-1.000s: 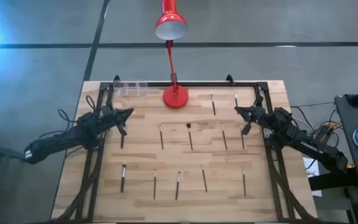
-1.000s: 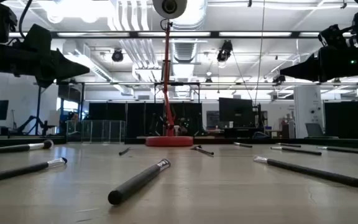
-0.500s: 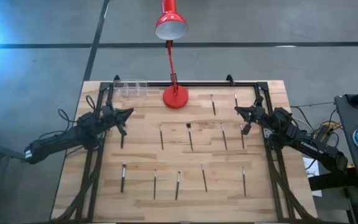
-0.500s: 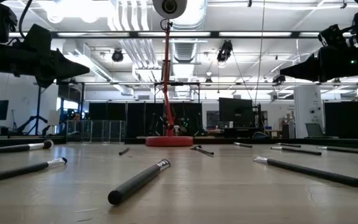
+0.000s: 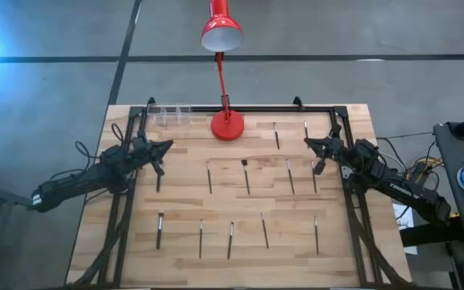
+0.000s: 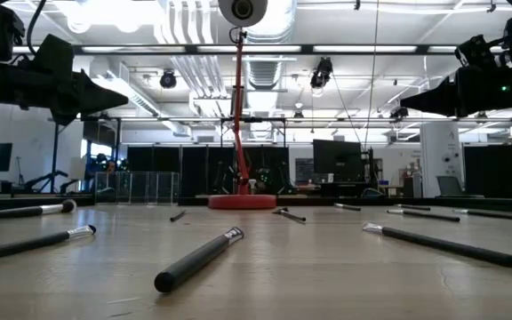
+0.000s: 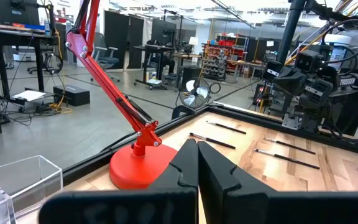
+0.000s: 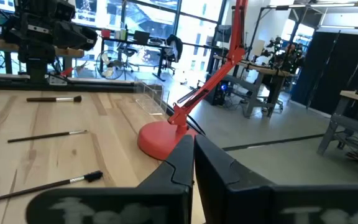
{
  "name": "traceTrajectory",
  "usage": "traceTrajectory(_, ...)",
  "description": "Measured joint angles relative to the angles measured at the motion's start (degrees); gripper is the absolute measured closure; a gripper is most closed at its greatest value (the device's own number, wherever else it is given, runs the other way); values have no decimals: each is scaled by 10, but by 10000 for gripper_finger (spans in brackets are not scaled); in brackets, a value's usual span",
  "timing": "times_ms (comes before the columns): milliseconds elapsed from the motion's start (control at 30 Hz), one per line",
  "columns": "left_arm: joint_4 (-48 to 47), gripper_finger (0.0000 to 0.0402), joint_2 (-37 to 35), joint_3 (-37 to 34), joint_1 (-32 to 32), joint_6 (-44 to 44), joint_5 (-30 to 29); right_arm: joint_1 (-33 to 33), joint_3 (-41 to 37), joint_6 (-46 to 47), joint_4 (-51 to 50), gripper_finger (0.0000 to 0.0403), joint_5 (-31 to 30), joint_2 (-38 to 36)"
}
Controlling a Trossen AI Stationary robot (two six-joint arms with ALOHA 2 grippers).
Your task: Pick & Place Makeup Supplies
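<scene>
High view showed nothing had shifted over the last second: my left gripper [image 5: 167,146] hung above the left side of the pale wooden tabletop [image 5: 184,250] and my right gripper [image 5: 309,144] above the right side, both with fingers pressed fully together and holding nothing. The thin dark stick-like makeup brushes and pencils [image 5: 246,176] all lay flat on the wood in loose rows between the two arms, in front of the red desk lamp's round base [image 5: 227,126], with a small clear plastic holder [image 5: 172,113] near the far left corner. I judged that no pick had begun, so the whole task remained ahead.
</scene>
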State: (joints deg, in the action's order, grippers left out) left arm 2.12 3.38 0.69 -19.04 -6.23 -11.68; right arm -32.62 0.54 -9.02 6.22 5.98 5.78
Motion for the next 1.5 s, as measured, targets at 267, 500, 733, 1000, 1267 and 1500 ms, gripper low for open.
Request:
traceTrajectory(267, 0, 401, 0, 0, 0, 0, 0, 0, 0, 0, 0, 394, 0, 0)
traceTrajectory(500, 0, 401, 0, 0, 0, 0, 0, 0, 0, 0, 0, 394, 0, 0)
traceTrajectory(733, 0, 401, 0, 0, 0, 0, 0, 0, 0, 0, 0, 394, 0, 0)
traceTrajectory(1000, 0, 401, 0, 0, 0, 0, 0, 0, 0, 0, 1, 394, 0, 0)
traceTrajectory(1267, 0, 401, 0, 0, 0, 0, 0, 0, 0, 128, 2, 394, 0, 0)
traceTrajectory(1500, 0, 401, 0, 0, 0, 0, 0, 0, 0, 186, 52, 394, 1, 1)
